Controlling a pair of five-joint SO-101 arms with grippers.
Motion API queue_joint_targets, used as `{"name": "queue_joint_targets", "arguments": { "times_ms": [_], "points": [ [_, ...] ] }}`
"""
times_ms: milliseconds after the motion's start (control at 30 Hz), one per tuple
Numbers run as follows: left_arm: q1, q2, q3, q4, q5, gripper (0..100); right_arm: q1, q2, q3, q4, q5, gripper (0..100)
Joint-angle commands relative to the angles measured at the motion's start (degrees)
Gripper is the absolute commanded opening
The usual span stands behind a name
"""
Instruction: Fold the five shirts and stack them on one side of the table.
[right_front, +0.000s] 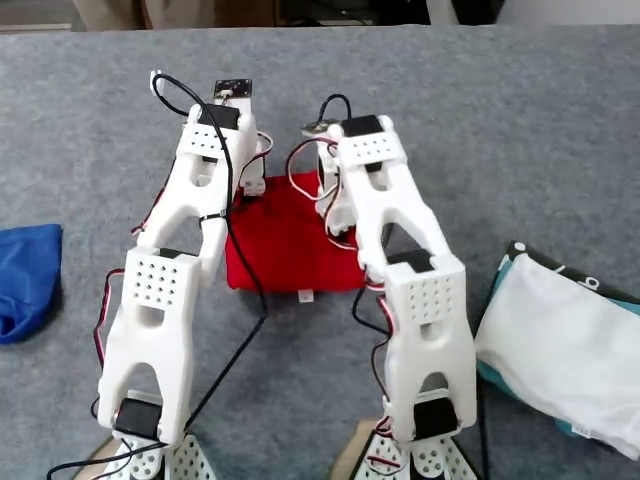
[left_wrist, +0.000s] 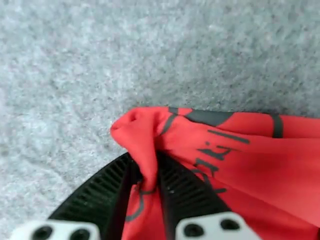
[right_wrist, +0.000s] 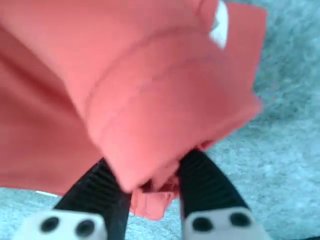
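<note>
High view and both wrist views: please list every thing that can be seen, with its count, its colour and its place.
red shirt: 1, red with dark print, middle of the table, between the two arms
blue shirt: 1, blue, bunched at the left edge of the high view
white shirt: 1, white, at the right edge, lying on a teal cloth
teal cloth: 1, teal, under the white shirt
table: 1, grey, fuzzy cover
left arm: 1, white
right arm: 1, white
left pincer: 1, black fingers, closed on a corner of the red shirt
right pincer: 1, black fingers, closed on a fold of the red shirt
</note>
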Motion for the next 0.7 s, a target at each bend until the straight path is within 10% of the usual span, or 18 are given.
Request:
{"name": "queue_joint_targets", "arguments": {
  "times_ms": [0,333,667],
  "points": [
    [-0.5,0.2,-1.1,-1.1,0.4,2,0.7,3.5,-0.6,0.4,0.0,0.5],
    [-2.1,0.3,-6.1,-0.7,0.4,2,5.4,3.5,-4.4,-1.1,0.3,1.6],
    [-2.8,0.3,-7.0,-0.9,-1.2,27,5.9,2.3,-5.9,0.6,-1.1,55.9]
  ]
}}
